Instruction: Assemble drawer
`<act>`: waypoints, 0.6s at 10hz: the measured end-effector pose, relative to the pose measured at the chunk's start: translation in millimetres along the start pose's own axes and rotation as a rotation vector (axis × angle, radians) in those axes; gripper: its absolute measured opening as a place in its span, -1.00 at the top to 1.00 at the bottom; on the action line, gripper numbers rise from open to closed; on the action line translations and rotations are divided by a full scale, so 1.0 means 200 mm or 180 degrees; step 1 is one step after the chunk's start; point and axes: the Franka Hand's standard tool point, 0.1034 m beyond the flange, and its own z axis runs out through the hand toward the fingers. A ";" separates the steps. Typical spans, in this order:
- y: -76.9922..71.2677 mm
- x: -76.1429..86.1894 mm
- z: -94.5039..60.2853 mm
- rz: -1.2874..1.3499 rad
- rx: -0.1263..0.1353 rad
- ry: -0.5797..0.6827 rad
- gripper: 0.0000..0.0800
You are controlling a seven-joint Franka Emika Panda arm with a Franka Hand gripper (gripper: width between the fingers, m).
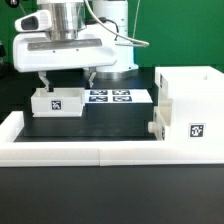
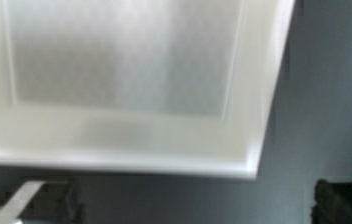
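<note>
While our gripper (image 1: 65,78) hangs just over the small tray (image 1: 56,101), we see its fingers (image 2: 345,196) spread, gripping nothing | cabinet shell (image 1: 186,100) well apart | marker board (image 1: 110,96) between.

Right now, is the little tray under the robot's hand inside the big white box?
No, the small tray sits out in the open below the gripper, well apart from the cabinet shell.

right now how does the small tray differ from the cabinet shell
The tray is small and low; the cabinet shell is tall and boxy. The tray sits under the open end effector at the exterior view's left; the cabinet shell stands at its right. Both are white and tagged.
</note>
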 end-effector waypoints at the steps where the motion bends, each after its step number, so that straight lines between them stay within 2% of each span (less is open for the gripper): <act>1: -0.01 -0.03 0.00 0.0005 0.0010 -0.0031 -0.62; 4: -0.02 -0.10 0.03 0.0084 0.0063 -0.0116 -0.62; 6: -0.02 -0.10 0.03 0.0078 0.0063 -0.0113 -0.62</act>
